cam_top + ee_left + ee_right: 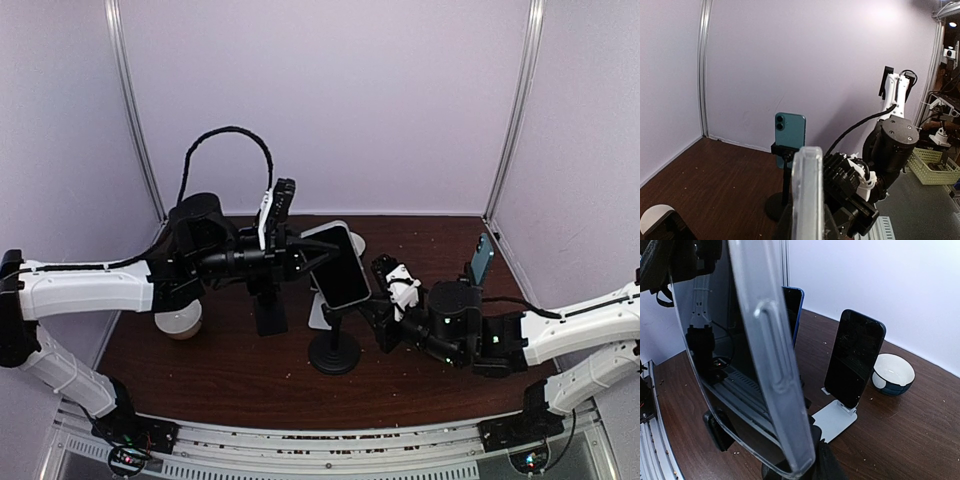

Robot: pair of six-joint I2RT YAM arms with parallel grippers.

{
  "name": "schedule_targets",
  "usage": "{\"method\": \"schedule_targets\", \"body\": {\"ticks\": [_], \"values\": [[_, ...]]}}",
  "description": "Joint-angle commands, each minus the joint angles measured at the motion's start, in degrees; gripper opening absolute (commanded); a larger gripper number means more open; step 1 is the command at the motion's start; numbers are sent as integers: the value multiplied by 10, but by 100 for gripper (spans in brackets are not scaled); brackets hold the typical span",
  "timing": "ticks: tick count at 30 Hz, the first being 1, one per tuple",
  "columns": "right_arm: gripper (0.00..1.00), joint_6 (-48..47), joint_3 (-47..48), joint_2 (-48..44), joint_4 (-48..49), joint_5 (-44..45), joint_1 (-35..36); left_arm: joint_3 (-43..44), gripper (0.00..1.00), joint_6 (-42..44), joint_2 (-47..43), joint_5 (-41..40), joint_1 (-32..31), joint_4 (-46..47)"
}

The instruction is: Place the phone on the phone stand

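The phone [340, 265], black in a clear case, is held tilted above the black phone stand [335, 355], which has a round base and a thin stem. My left gripper [300, 255] is shut on the phone's left side. In the left wrist view the case edge [807, 195] runs up between the jaws. My right gripper [383, 290] is at the phone's lower right, by the top of the stand. In the right wrist view the phone [755, 365] fills the left half and one black finger [832, 465] touches its lower edge. The other finger is hidden.
A second black phone [855, 357] leans on a white stand [835, 420] behind. A teal phone [482, 258] stands clamped on another stand at the back right. A white bowl [178, 320] and a black stand [268, 315] are at the left. White walls enclose the table.
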Motion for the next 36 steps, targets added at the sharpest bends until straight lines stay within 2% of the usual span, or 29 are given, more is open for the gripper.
{"method": "schedule_targets", "body": {"ticks": [1,5,10,13,19,26,36], "values": [[3,23,-17,-28,-8,28,2,28,0,40,-24,-66,8,-196],[0,35,-12,-22,-19,35,3,46,0,39,-10,-88,-2,-259],[0,44,-15,-35,-21,69,2,165,0,73,8,-154,-29,-459],[0,36,-1,-26,-24,58,2,189,0,63,15,-176,-35,-481],[0,61,21,-10,-42,77,1,272,0,80,58,-234,-83,-593],[0,124,53,2,-132,135,-13,314,0,91,83,-266,-88,-677],[0,175,53,-26,-184,165,-27,316,0,109,73,-291,-88,-698]]}}
